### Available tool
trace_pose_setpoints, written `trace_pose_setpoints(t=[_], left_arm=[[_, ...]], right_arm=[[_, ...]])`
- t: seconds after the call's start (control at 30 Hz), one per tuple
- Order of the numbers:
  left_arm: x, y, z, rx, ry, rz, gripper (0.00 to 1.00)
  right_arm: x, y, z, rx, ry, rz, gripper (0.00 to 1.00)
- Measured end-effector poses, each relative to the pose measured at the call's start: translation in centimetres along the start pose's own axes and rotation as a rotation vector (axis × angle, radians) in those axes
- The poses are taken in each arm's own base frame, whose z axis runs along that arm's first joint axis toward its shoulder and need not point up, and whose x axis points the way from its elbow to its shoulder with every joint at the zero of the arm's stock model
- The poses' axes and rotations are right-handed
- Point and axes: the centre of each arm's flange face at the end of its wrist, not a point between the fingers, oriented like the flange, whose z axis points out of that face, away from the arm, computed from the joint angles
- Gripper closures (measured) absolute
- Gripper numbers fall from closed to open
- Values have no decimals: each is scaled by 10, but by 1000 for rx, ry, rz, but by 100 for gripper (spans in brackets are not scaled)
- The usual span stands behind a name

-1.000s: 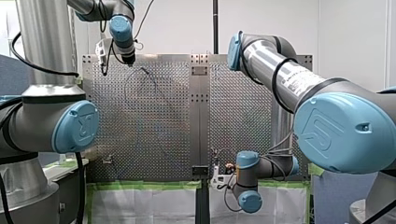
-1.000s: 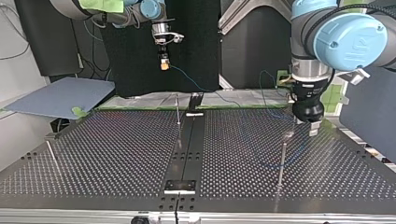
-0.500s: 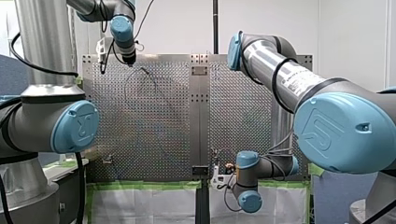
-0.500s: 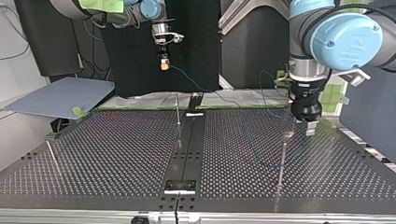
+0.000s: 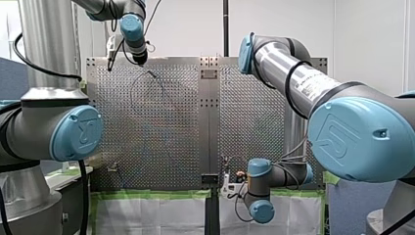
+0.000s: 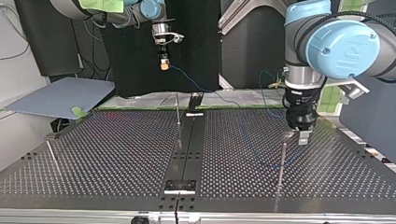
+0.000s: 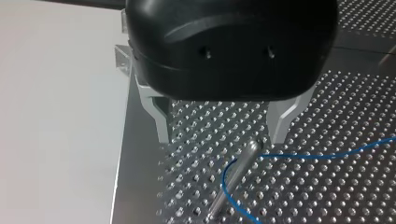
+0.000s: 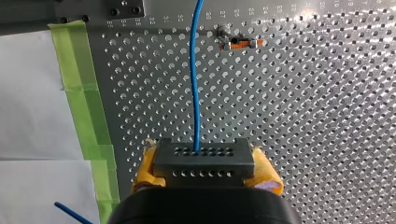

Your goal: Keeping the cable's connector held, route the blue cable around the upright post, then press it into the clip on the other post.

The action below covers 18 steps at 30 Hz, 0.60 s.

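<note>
1. Right gripper is clamped on the connector; the blue cable curls round the post on the counter.
2. Left gripper hangs spread and empty over the post. Dropping straight down risks hitting the tip.
3. A slack loop could slip off.

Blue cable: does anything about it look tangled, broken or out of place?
Nothing stands out. The blue cable leaves the connector, clamped in my right gripper, in a smooth line, and bends cleanly beside the post under my open left gripper. No kinks or fraying show.
</note>
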Motion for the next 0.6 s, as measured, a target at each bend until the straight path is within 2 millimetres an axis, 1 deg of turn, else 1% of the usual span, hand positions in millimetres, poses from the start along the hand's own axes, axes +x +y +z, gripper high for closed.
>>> trace_pose_setpoints(t=[0.33,0.6], left_arm=[[7,-21,8,44,2,82,2],[20,-43,20,79,14,106,2]], right_arm=[[0,0,0,-2,-5,-1,100],[-1,0,-1,-2,-5,2,100]])
